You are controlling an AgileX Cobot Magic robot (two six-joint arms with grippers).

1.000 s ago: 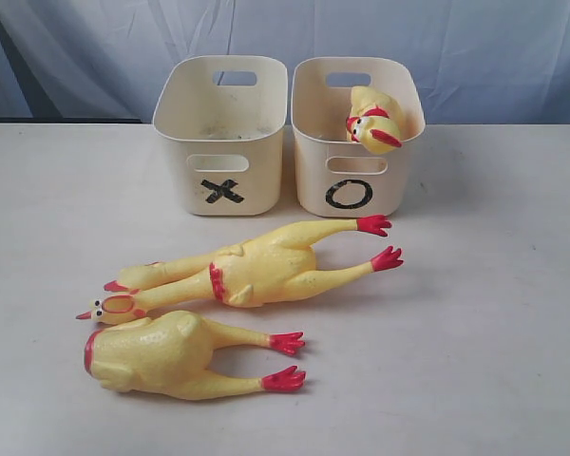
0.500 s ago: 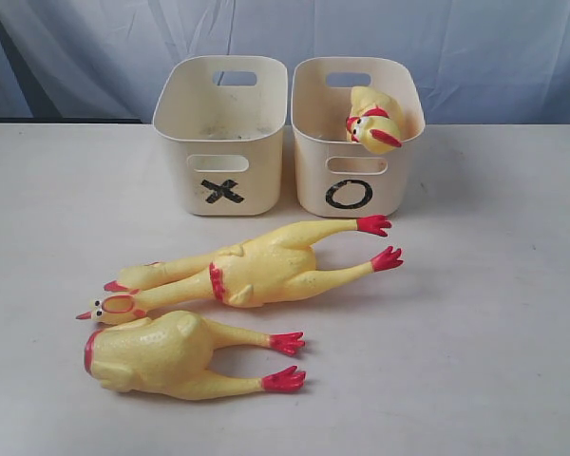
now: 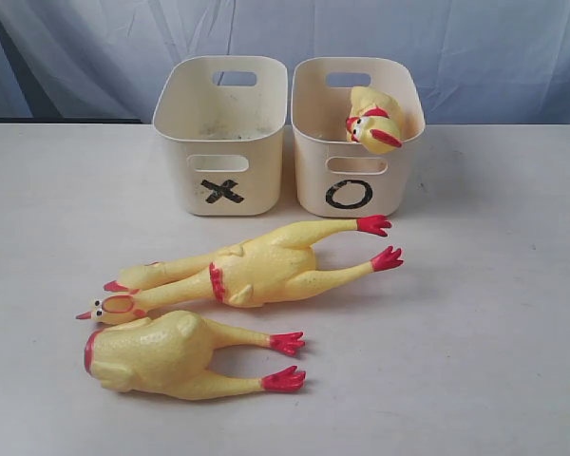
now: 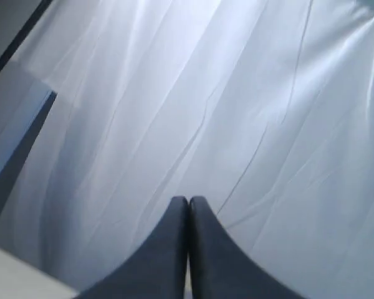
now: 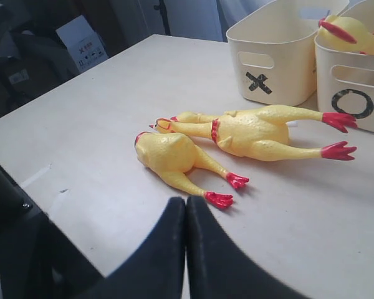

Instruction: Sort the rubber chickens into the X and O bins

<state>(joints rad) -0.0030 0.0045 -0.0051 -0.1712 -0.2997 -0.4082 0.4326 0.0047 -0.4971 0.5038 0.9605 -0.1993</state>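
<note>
A long whole rubber chicken (image 3: pixel 252 271) (image 5: pixel 255 131) lies on the table in front of the bins, feet toward the O bin. A headless chicken body (image 3: pixel 171 353) (image 5: pixel 171 156) lies just in front of it. The X bin (image 3: pixel 223 133) (image 5: pixel 277 53) holds no chicken that I can see. A head-neck piece (image 3: pixel 373 119) (image 5: pixel 349 31) sits in the O bin (image 3: pixel 356 142) (image 5: pixel 355 93), poking over its rim. My right gripper (image 5: pixel 186 200) is shut and empty, back from the headless body's feet. My left gripper (image 4: pixel 188 199) is shut, facing a white curtain. Neither gripper shows in the exterior view.
The table (image 3: pixel 475 313) is a pale flat surface; a white curtain (image 3: pixel 408 38) hangs behind the bins. In the right wrist view, dark clutter and a cardboard box (image 5: pixel 84 40) stand beyond the table's far edge.
</note>
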